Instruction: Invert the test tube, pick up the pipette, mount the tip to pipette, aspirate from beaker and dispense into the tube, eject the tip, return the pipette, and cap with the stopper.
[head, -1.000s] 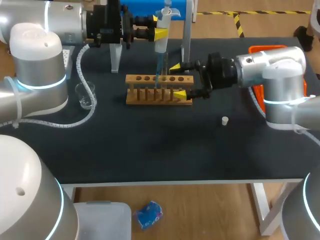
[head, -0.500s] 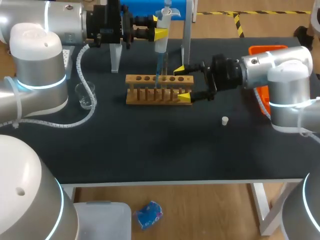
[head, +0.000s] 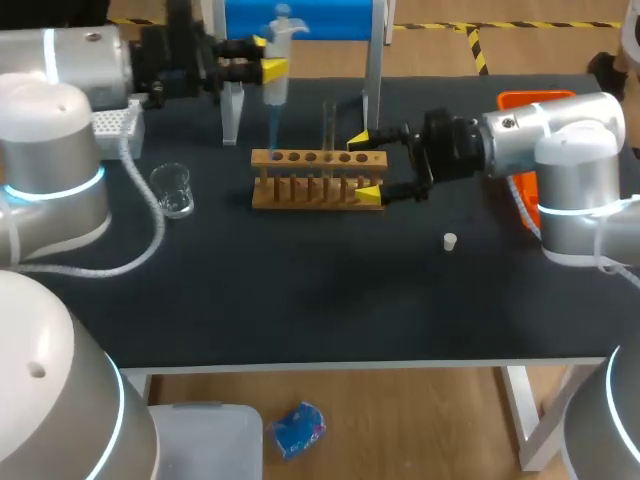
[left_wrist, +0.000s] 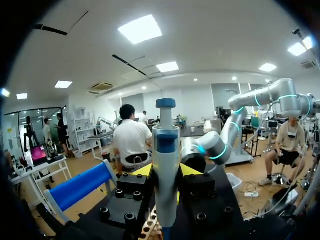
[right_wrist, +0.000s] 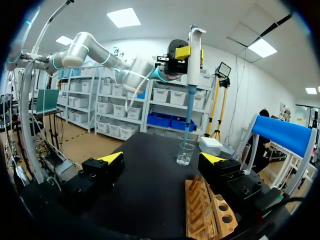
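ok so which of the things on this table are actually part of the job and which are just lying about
Job: pipette in the left gripper with its blue tip, test tube, wooden rack, beaker, stopper, tip box, pipette stand.
Lying about: orange tray at the table's right edge, no clear use seen.

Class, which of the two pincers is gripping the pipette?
The left pincer: its yellow tips clamp the upright pipette from both sides. The right pincer stands open astride the end of the wooden rack, gripping nothing.
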